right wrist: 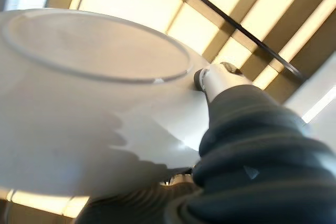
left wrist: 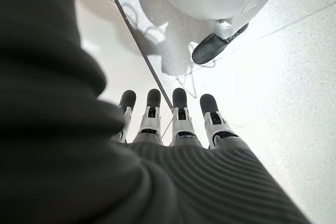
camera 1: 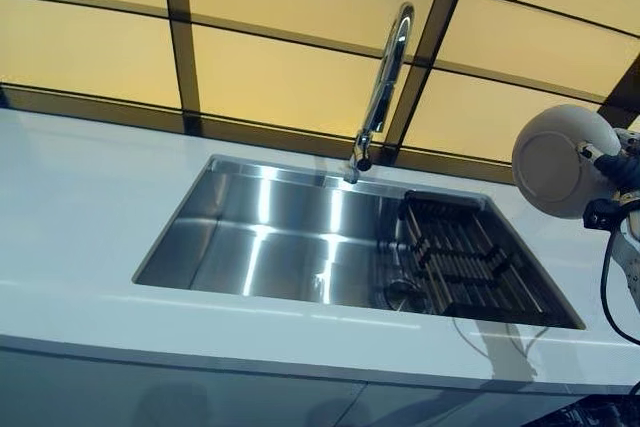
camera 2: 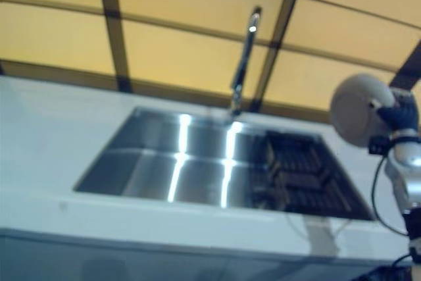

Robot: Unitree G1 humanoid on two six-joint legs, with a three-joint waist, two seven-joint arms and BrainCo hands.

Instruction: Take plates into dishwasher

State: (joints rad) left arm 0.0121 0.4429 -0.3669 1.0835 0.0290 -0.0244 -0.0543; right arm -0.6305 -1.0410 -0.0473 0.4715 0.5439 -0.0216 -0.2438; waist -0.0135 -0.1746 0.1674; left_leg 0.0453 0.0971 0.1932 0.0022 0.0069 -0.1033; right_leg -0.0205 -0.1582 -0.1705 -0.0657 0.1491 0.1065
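head eyes share sink [camera 1: 300, 237], wrists close-up

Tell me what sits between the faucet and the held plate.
In the left eye view, only the dark rack's back corner and bare counter lie between faucet and plate, held by the right hand.

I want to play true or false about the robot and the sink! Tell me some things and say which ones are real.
1. The right hand holds a white plate. True.
2. The plate lies in the sink. False: it is held up in the air, to the right of the sink.
3. A dark rack sits in the right part of the sink. True.
4. Water is running from the tap. False: no water shows.
5. The left hand holds a cup. False: its fingers are straight and hold nothing.
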